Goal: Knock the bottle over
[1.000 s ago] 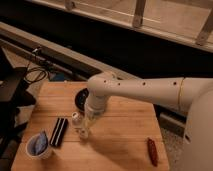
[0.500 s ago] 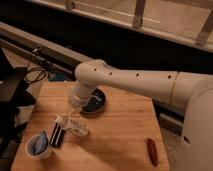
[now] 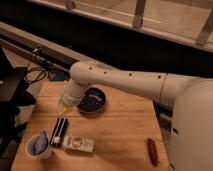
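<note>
Claw (image 3: pixel 64 106), fingers' state unclear, hovers behind the toppled bottle (image 3: pixel 79 144), lying lengthwise left-right.

One bottle (image 3: pixel 79 144); one bowl (image 3: pixel 93 100); one cup (image 3: pixel 38 146); one black bar (image 3: pixel 59 131); one red item (image 3: pixel 152 150); one gripper (image 3: pixel 64 106) above table (image 3: pixel 120 135).

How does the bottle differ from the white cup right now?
The bottle lies on its side; the cup stands upright. The bottle is clear with a pale label; the cup is white with blue contents. Both rest on the wooden table, near its front left corner. The gripper hangs behind them, beside the bowl.
</note>
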You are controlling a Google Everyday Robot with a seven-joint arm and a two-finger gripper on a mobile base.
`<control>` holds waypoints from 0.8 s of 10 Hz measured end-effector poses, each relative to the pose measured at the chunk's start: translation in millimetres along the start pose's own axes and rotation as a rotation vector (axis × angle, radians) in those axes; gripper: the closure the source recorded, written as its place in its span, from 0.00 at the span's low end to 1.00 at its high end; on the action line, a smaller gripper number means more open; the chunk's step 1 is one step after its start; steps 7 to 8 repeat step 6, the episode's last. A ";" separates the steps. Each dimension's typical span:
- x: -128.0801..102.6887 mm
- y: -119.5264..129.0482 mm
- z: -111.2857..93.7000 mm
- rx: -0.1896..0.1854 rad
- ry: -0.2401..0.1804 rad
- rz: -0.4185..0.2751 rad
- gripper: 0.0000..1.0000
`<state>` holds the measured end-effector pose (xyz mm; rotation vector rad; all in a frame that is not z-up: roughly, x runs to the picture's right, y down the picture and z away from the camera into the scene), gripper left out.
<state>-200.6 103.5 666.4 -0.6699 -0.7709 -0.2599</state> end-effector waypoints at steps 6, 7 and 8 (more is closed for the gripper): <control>1.3 1.0 -8.3 0.014 -0.012 -0.004 1.00; 1.3 1.0 -8.3 0.014 -0.012 -0.004 1.00; 1.3 1.0 -8.3 0.014 -0.012 -0.004 1.00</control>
